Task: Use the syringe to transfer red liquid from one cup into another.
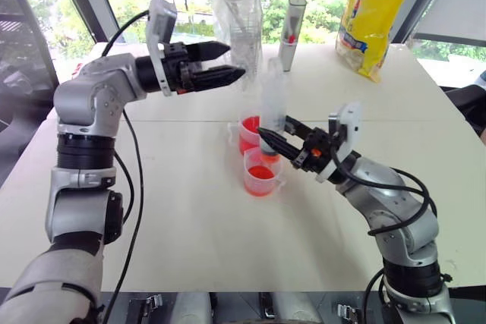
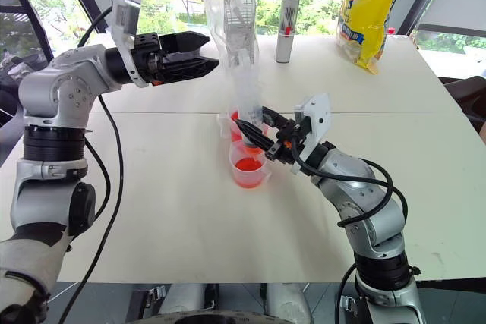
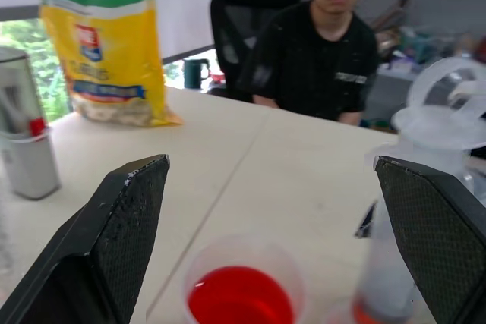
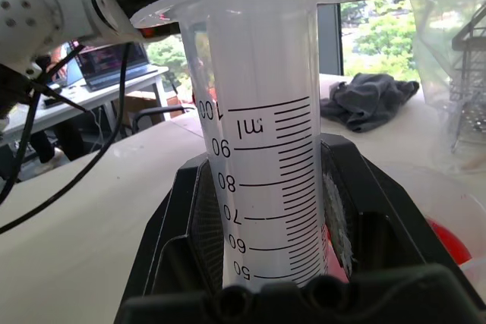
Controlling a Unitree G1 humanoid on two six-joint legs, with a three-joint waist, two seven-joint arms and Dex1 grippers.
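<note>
So over on the left, the left gripper (image 1: 228, 64) hung above the white table (image 1: 190, 218) with its black jaws spread wide and nothing in them, pointing across toward the middle. Moving right, two small clear plastic cups sat close together: the far cup (image 1: 249, 133) had a tall band of red liquid (image 1: 247, 140), while the near cup (image 1: 261, 172), with a little side handle, only had a shallow red layer. Right over that near cup stood the syringe (image 1: 272, 104), upright, a fat clear plastic barrel with printed scale marks and its orange-red tip pointing down into it. The right gripper (image 1: 267, 139) had its jaws clamped on the lower barrel. My guess was this was the emptying step, so the next move needed the free jaws to come onto the plunger top and press it down gently, keeping the tip over the cup. Farther right at the back stood a silver cylinder (image 1: 292, 32) and a crinkly yellow bag (image 1: 373, 13).
</note>
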